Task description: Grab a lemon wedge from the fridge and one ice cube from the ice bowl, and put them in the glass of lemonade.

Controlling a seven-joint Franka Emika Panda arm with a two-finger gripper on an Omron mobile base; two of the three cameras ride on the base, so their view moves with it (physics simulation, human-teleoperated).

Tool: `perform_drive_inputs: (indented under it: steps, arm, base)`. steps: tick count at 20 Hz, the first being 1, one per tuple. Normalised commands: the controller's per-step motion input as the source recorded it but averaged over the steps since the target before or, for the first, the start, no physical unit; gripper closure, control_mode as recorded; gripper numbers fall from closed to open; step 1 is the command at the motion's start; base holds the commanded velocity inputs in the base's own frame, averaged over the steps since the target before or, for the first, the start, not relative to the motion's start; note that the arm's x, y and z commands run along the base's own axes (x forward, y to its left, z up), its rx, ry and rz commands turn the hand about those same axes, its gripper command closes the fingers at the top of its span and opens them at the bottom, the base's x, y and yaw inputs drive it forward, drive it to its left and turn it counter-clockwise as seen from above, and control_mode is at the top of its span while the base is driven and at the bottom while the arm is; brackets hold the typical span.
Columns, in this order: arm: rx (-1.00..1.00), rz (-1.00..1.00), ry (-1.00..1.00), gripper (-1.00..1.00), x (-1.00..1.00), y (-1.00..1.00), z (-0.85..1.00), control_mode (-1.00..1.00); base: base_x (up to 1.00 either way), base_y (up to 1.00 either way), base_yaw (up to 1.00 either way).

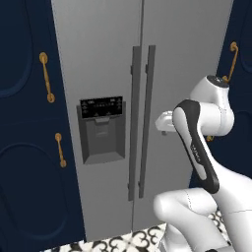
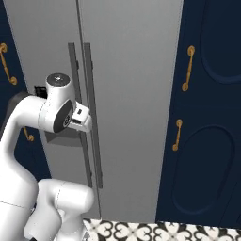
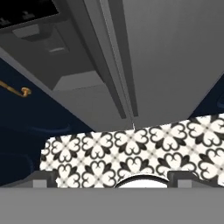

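The grey fridge (image 1: pixel 113 64) stands shut between navy cabinets (image 1: pixel 24 147), both doors closed and its two dark handles (image 1: pixel 140 123) running side by side down the middle. The white arm (image 1: pixel 199 147) bends in front of the right door. Its end effector (image 2: pixel 87 123), empty with jaws spread wide, hovers just beside the handles, above patterned floor tiles (image 3: pixel 131 153).

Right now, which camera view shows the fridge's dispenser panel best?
The left base view: the dispenser panel faces the camera whole, on the left door of the closed fridge. In the right base view the arm hides most of it. The hand view catches just its lower part, at a steep angle.
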Motion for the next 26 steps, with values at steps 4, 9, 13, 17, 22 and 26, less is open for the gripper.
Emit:
perform_drive_inputs:
  steps: [4,9,13,17,22,26]
  arm:
    - [0.0,0.0,0.0,-1.0,0.0,0.0,0.0,1.0]
    - [0.0,0.0,0.0,-1.0,0.0,0.0,0.0,1.0]
    - [0.0,0.0,0.0,-1.0,0.0,0.0,0.0,1.0]
    - [0.0,0.0,0.0,-1.0,0.0,0.0,0.0,1.0]
    - [0.0,0.0,0.0,-1.0,0.0,0.0,0.0,1.0]
    - [0.0,0.0,-0.02,-1.0,0.0,0.0,0.08,-1.0]
  base:
    - [-0.23,0.0,0.0]
    - [-0.52,0.0,0.0]
    - [-0.4,0.0,0.0]
    - [-0.01,0.0,0.0]
    - [0.0,0.0,0.0]
    - [0.0,0.0,0.0]
